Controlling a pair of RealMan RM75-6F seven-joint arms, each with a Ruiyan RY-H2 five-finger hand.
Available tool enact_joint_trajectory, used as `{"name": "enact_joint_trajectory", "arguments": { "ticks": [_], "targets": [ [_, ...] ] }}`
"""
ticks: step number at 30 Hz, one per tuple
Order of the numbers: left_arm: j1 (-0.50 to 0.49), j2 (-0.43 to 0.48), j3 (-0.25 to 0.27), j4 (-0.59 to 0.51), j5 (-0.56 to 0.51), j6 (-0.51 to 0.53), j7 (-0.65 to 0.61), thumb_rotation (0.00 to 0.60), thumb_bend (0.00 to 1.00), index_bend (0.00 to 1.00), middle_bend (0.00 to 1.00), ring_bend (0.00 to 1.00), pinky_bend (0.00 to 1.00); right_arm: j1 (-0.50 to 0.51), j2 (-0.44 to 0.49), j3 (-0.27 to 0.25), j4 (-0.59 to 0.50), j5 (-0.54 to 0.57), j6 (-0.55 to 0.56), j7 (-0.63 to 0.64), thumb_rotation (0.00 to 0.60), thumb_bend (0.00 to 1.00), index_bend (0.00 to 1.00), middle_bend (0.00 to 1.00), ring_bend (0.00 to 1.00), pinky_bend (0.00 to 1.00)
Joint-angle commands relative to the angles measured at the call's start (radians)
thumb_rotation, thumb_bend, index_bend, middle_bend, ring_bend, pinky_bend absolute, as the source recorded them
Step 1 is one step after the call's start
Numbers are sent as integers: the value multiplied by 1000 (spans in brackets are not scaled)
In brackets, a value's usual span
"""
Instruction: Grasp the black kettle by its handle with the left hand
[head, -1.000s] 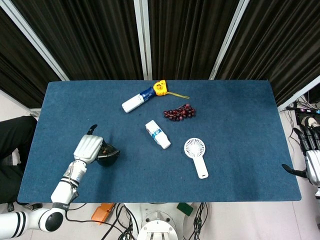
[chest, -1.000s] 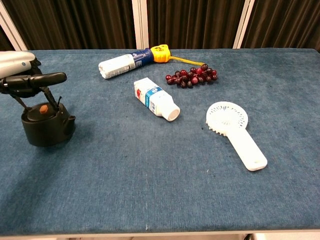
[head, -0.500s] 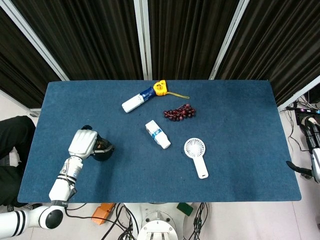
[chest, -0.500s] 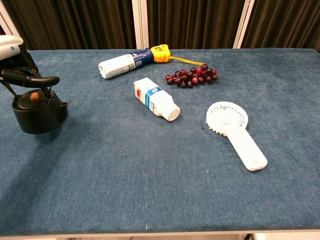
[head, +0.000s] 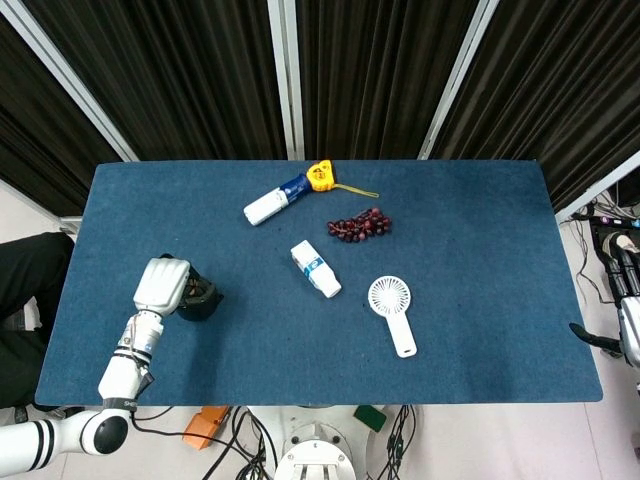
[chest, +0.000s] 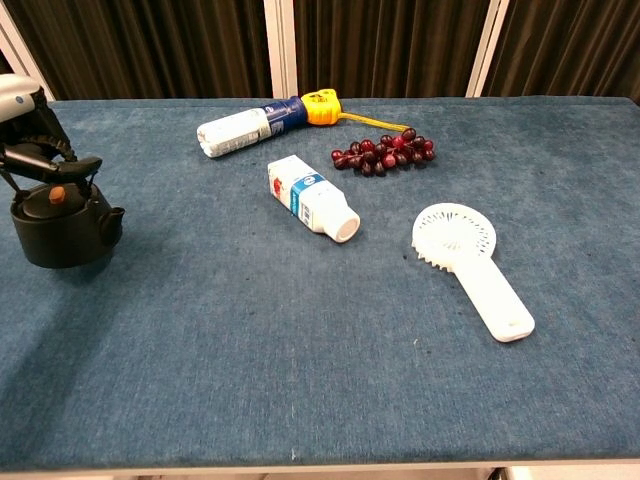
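The black kettle with an orange lid knob stands near the table's left edge; the chest view shows it upright. My left hand is over it and covers its left side in the head view. In the chest view the left hand has its dark fingers curled around the kettle's arched handle. My right hand hangs beyond the table's right edge, fingers apart, holding nothing.
On the blue table lie a white bottle with a blue end, a yellow tape measure, dark grapes, a small white carton and a white hand fan, all right of the kettle.
My left hand has closed on the handle and moved left, and the kettle has shifted left with it. The right hand stayed beyond the table's edge.
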Motion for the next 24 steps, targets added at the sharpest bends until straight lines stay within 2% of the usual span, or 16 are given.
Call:
{"name": "enact_joint_trajectory", "arguments": {
  "ticks": [1, 11, 15, 24],
  "targets": [
    [2, -2, 0, 3, 4, 7, 6, 388, 372, 1000, 1000, 979, 424, -1, -1, -1, 0, 0, 1, 0, 600, 0, 0, 28, 0, 0],
    [7, -25, 6, 7, 36, 49, 62, 482, 416, 1000, 1000, 984, 472, -10, 1, -4, -3, -2, 10, -2, 600, 0, 0, 28, 0, 0],
    [7, -28, 2, 6, 45, 62, 82, 502, 423, 1000, 1000, 985, 476, -14, 0, -6, -2, -3, 13, 2, 600, 0, 0, 28, 0, 0],
    [7, -35, -10, -6, 44, 73, 104, 506, 423, 1000, 1000, 985, 478, -21, -3, -8, 9, 0, 15, 17, 600, 0, 0, 28, 0, 0]
  ]
}}
